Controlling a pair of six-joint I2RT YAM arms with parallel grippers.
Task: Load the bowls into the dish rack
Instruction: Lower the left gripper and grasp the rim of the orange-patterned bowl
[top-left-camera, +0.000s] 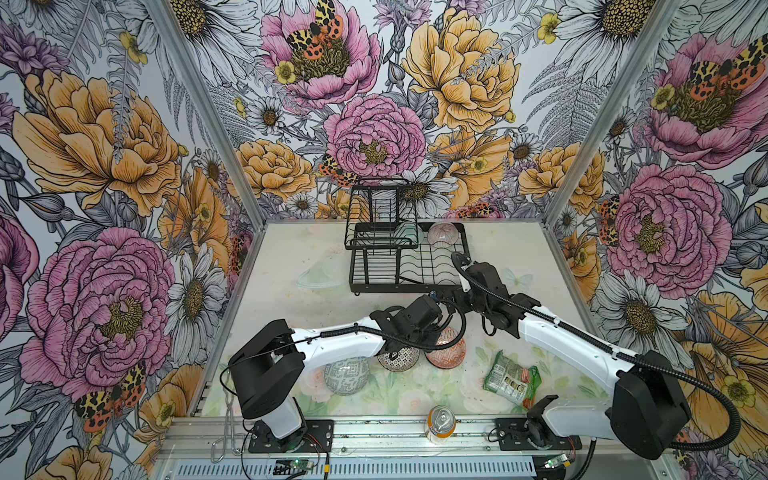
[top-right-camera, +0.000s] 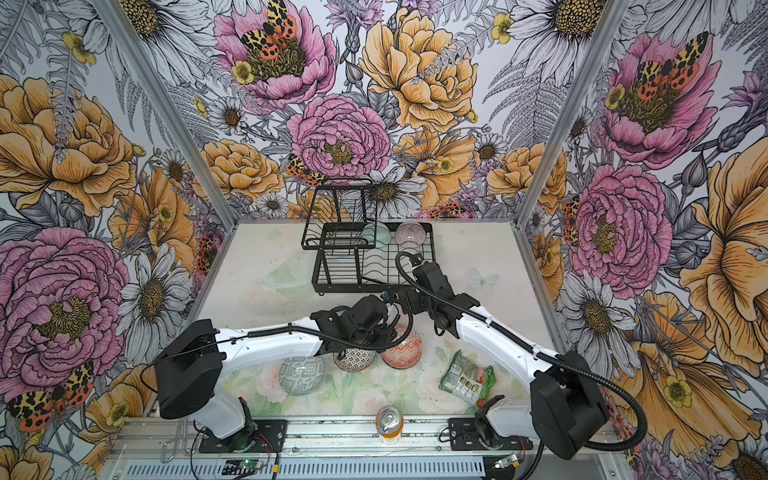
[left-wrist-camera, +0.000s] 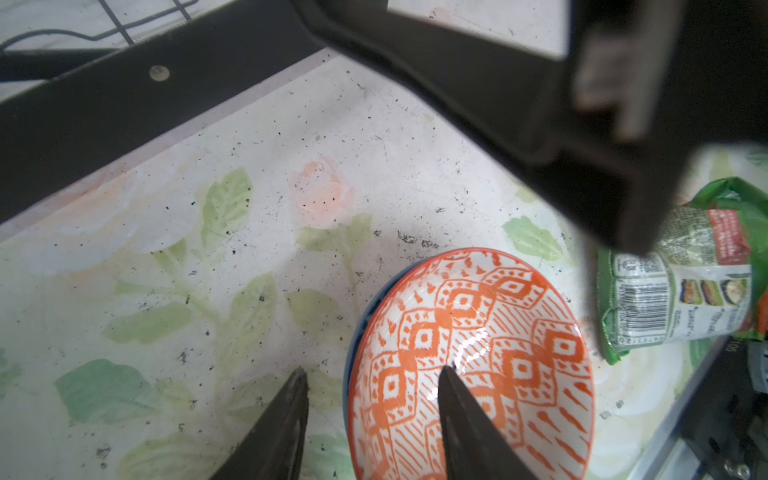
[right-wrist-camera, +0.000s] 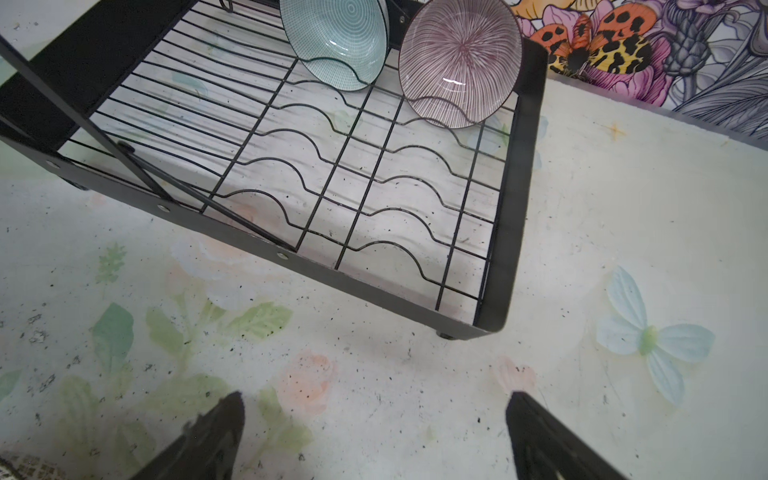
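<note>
In the left wrist view my left gripper (left-wrist-camera: 374, 372) straddles the left rim of the orange-white bowl (left-wrist-camera: 478, 340). One finger is inside the bowl, the other outside, with a gap to the rim. A blue rim (left-wrist-camera: 348, 374) shows just under that bowl. In both top views the black-white lattice bowl (top-left-camera: 398, 358) (top-right-camera: 354, 358) and the grey-green maze bowl (top-left-camera: 346, 375) (top-right-camera: 301, 375) lie beside it. The dish rack (top-left-camera: 399, 287) (right-wrist-camera: 519, 208) holds a teal bowl (right-wrist-camera: 336, 41) and a pink-striped bowl (right-wrist-camera: 459, 62) on edge at its back. My right gripper (right-wrist-camera: 376, 397) is open over bare table in front of the rack.
A green snack packet (top-left-camera: 511, 378) (left-wrist-camera: 681, 282) lies right of the orange-white bowl. A drink can (top-left-camera: 440, 422) stands at the front edge. The right arm (left-wrist-camera: 540, 104) crosses close above my left gripper. The rack's front rim (left-wrist-camera: 83, 104) runs just beyond the bowl.
</note>
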